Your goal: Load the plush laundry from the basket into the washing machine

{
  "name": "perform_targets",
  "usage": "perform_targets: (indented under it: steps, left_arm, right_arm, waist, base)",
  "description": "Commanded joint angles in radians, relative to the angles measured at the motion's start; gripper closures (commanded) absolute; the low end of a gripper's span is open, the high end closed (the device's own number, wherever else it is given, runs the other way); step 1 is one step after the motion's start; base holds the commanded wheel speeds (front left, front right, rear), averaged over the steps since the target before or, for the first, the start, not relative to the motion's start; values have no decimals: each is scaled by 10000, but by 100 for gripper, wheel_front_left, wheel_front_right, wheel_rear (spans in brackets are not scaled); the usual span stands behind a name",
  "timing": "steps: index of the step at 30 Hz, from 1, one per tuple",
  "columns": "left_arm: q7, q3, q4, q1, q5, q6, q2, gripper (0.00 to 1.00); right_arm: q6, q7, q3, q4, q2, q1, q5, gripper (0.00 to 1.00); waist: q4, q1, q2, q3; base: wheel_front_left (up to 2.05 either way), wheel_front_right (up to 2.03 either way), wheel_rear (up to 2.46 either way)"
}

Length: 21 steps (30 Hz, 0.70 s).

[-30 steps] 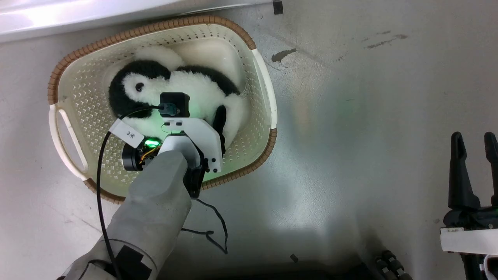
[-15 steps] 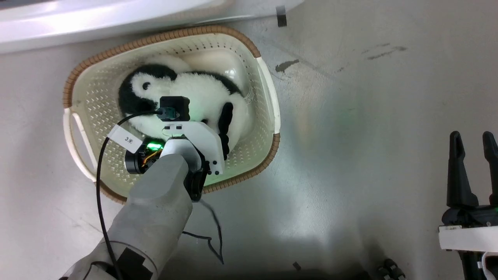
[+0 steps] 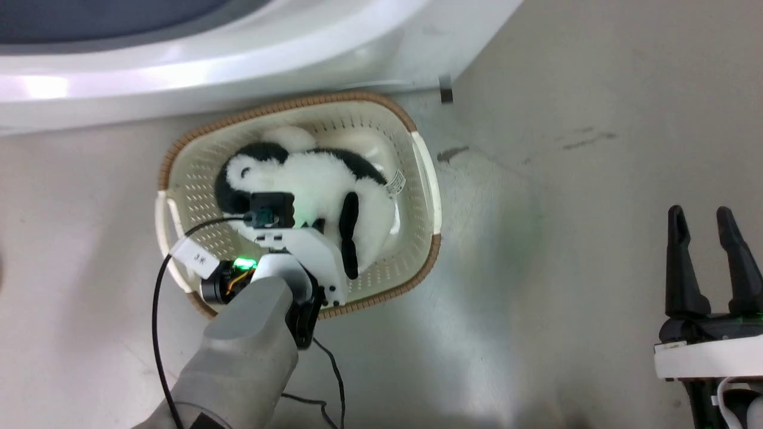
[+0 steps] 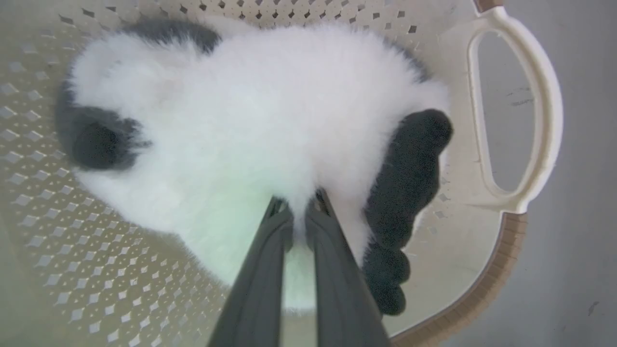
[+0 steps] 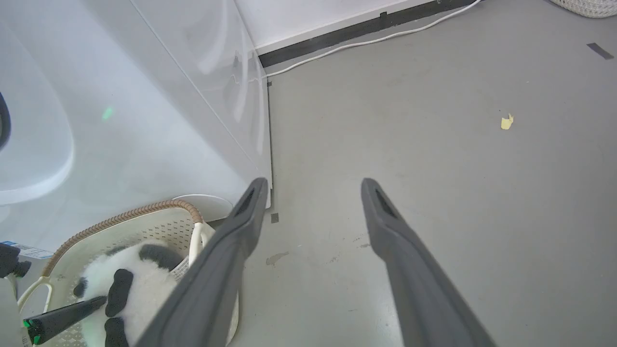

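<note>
Where the two long dark fingers of the left gripper (image 4: 298, 205) meet, they are pinched together on a tuft of white fur at the lower middle of the plush laundry (image 4: 250, 111), a fluffy white stuffed toy with black ears, limbs and patches. A black limb (image 4: 409, 178) lies just beside the fingers. The toy is inside the basket (image 4: 540, 96), an oval cream-white tub of perforated plastic with a brown woven-look rim and a moulded loop handle. In the head view, the pale left forearm and its wrist camera cover the near part of the toy, and a small white tag (image 3: 395, 183) shows at its far side. The basket stands on a smooth grey floor (image 3: 566, 238), close against the glossy white front of the washing machine (image 3: 238, 47). A thin black cable (image 3: 156, 310) loops from the left wrist back along the forearm. The right gripper (image 3: 700, 213) is well apart over bare floor, its fingers spread with nothing between them.
</note>
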Motion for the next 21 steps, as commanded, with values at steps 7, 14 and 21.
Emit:
perform_targets:
  steps: [7, 14, 21]
  left_arm:
    - [-621, 132, 34, 647, -303, -287, 35, 100]
    - [-898, 583, -506, 1491, -402, -358, 118, 100]
    - [-909, 1450, -2360, 2729, 222, 108, 523, 100]
  right_arm:
    - [-9, 33, 108, 396, 20, -74, -127, 0]
    - [-9, 94, 222, 753, 117, 173, -221, 0]
    - [-9, 154, 254, 988, 193, 440, -324, 0]
  waist:
    - [359, 1, -1, -1461]
    - [605, 1, -1, -2665]
    - [906, 1, -1, -3658]
  base:
    - [0, 0, 0]
    - [0, 0, 0]
    - [0, 0, 0]
